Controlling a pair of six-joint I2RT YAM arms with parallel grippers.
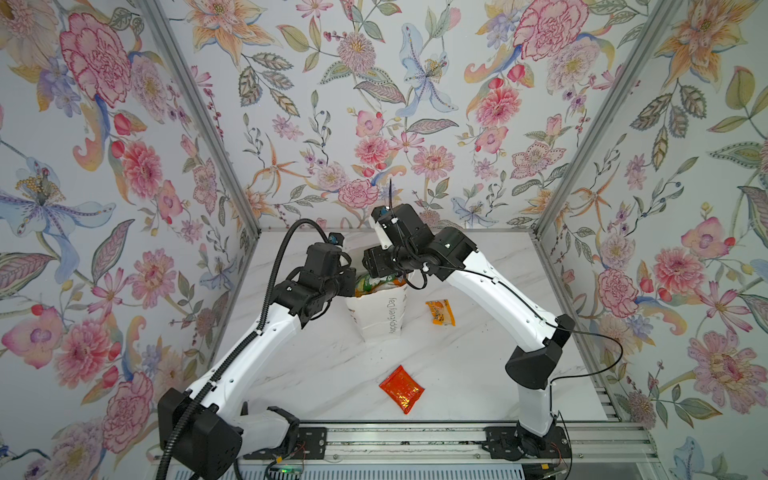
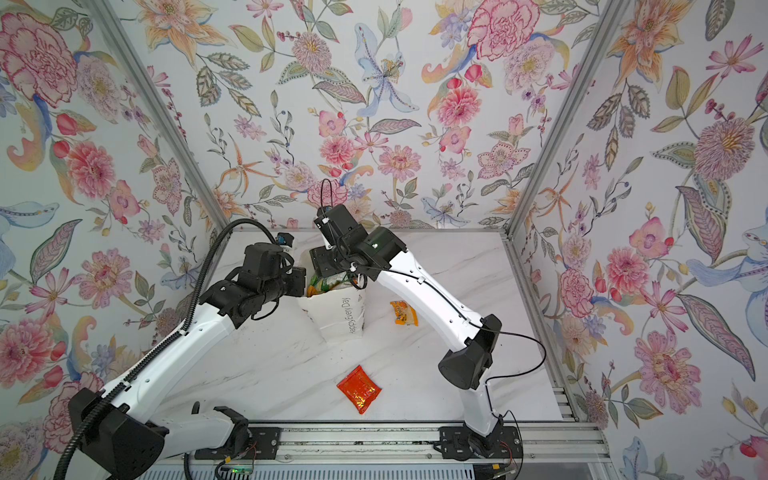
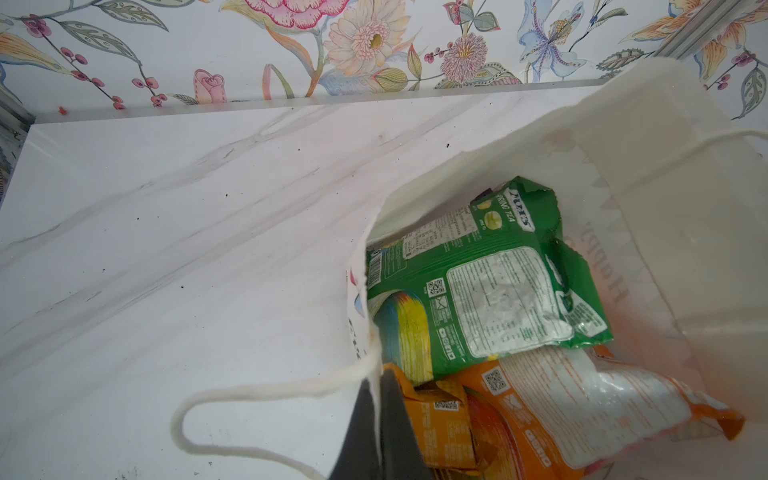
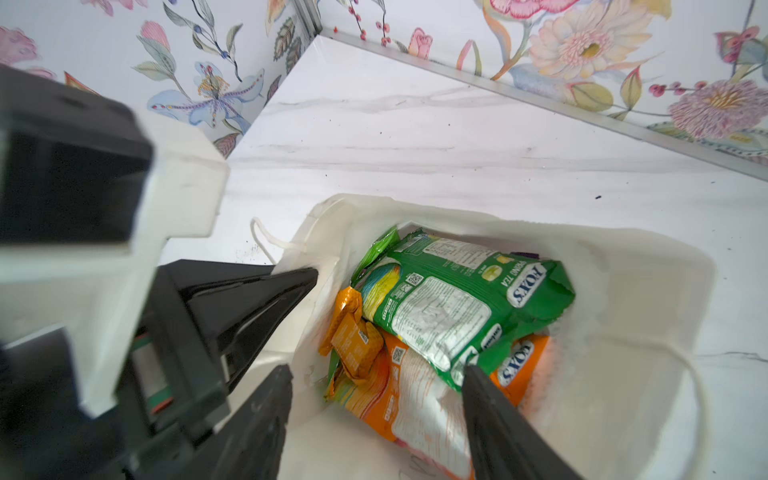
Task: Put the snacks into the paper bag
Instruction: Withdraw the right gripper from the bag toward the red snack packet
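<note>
White paper bag (image 1: 376, 320) was pinched at its rim by the closed left gripper (image 3: 378, 388). The right gripper (image 4: 380, 372) was held open above its mouth. The orange sachet (image 1: 440, 312) was judged nearest, below and outward of it, and the red-orange foil pack (image 1: 402, 389) nearer the table's front edge.

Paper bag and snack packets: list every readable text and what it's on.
"Happy Every Day": side of the paper bag.
"FOX'S": green packet in the bag.
"SPRING TEA": same green packet.
"FOX'S": orange packet beneath it.
Fine print and QR labels on both: too small.
Too blurred to read: small orange packet and red foil pack outside the bag.
</note>
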